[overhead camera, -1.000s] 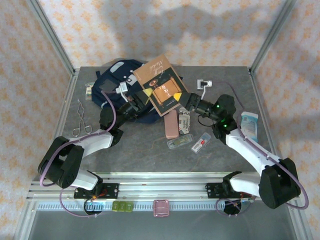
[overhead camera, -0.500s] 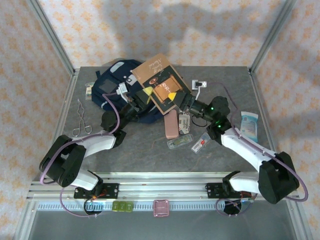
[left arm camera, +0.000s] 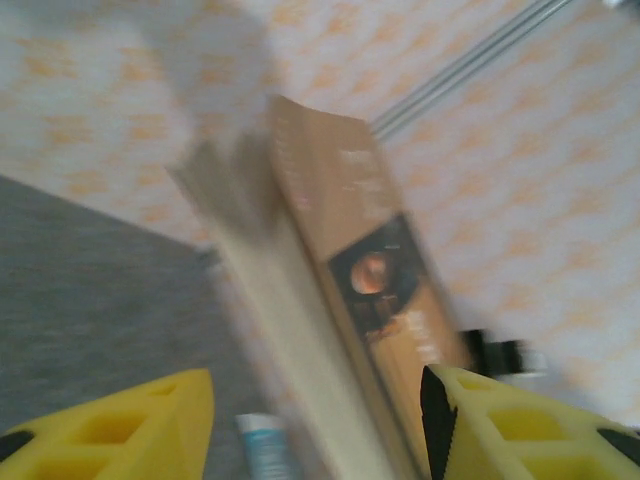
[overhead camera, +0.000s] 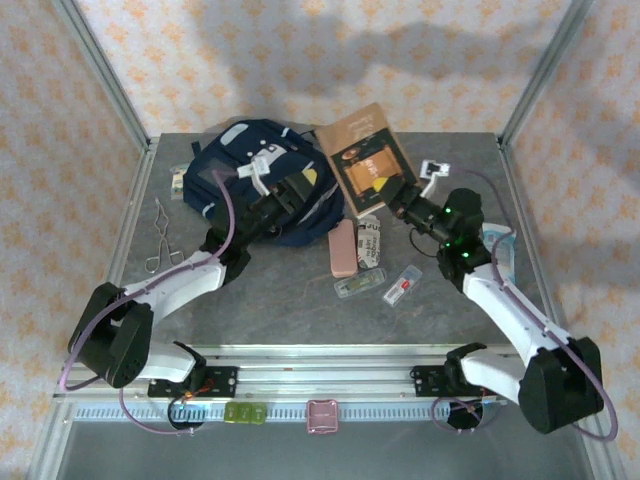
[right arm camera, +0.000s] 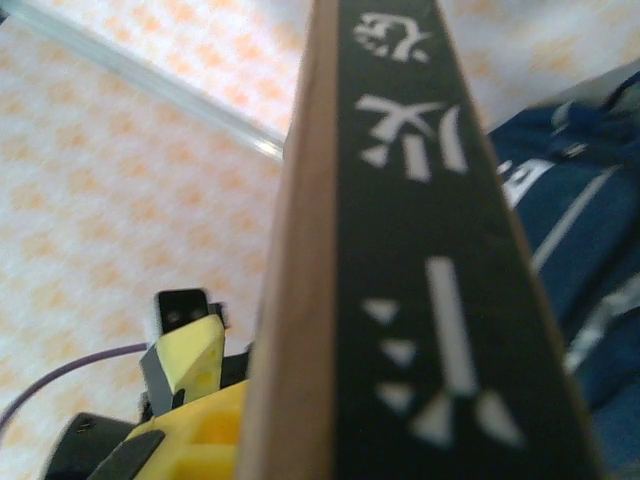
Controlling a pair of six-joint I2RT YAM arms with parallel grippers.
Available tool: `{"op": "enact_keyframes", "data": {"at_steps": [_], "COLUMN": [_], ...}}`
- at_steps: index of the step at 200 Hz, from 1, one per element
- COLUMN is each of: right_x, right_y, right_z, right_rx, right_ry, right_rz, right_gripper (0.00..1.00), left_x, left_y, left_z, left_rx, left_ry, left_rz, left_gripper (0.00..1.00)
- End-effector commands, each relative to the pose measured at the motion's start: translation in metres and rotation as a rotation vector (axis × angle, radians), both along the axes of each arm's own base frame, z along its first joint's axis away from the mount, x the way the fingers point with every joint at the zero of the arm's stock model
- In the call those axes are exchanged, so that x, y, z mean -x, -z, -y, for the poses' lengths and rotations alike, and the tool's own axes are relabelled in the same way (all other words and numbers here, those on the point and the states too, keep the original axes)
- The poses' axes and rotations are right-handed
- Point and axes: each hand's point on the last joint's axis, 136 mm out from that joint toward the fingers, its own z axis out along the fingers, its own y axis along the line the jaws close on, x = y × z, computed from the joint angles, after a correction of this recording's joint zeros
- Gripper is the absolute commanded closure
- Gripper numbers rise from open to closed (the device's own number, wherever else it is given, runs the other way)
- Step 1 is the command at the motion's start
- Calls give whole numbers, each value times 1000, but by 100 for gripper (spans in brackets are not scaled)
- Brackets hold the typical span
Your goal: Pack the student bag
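The student bag (overhead camera: 262,185), a navy backpack with pale patches, lies at the back left of the table, and it shows again in the right wrist view at the right edge (right arm camera: 590,200). A brown book (overhead camera: 365,160) with a dark cover picture stands tilted up just right of the bag, my right gripper (overhead camera: 396,192) shut on its lower edge. In the right wrist view its black spine (right arm camera: 420,250) passes beside one yellow finger (right arm camera: 188,355). My left gripper (overhead camera: 300,184) hovers over the bag, open (left arm camera: 315,440), with the blurred book (left arm camera: 370,280) ahead of its fingers and apart from them.
A pink case (overhead camera: 343,247), a printed packet (overhead camera: 370,240) and two clear packaged items (overhead camera: 358,286) (overhead camera: 402,286) lie mid-table. Metal forceps (overhead camera: 160,235) rest at the left and a blue-white packet (overhead camera: 500,250) at the right.
The left gripper let go of the book and opened. The right gripper closed on the book and swung it to the right, off the bag.
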Motion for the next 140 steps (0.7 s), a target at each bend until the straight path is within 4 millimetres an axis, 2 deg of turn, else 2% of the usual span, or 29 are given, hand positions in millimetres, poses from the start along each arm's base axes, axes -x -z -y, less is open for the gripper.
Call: {"op": "enact_keyframes", "data": {"at_steps": [1, 26, 62, 84, 87, 95, 115, 140], "right_x": [3, 1, 2, 4, 4, 5, 7, 8], "right_y": [-19, -9, 1, 1, 1, 1, 2, 6], "right_z": [27, 46, 44, 44, 43, 43, 44, 43], "right_rx": [66, 85, 69, 72, 73, 75, 82, 78], "right_ry": [100, 158, 139, 131, 130, 129, 128, 119], "right_rz": [90, 65, 53, 57, 58, 62, 61, 56], "right_gripper": [100, 100, 100, 100, 100, 100, 100, 100], "left_x": [-13, -41, -82, -103, -106, -111, -118, -123], "left_y": [72, 110, 144, 158, 169, 179, 196, 206], "left_z": [-7, -28, -43, -50, -51, -52, -58, -67], "left_rx": [-436, -735, -1046, -1137, -1155, -1177, -1220, -1274], "left_ry": [-47, -145, -194, -200, -196, -185, -181, -201], "left_rz": [-145, -279, -384, -420, -440, -461, -488, -494], "left_gripper": [44, 43, 41, 40, 39, 39, 39, 39]}}
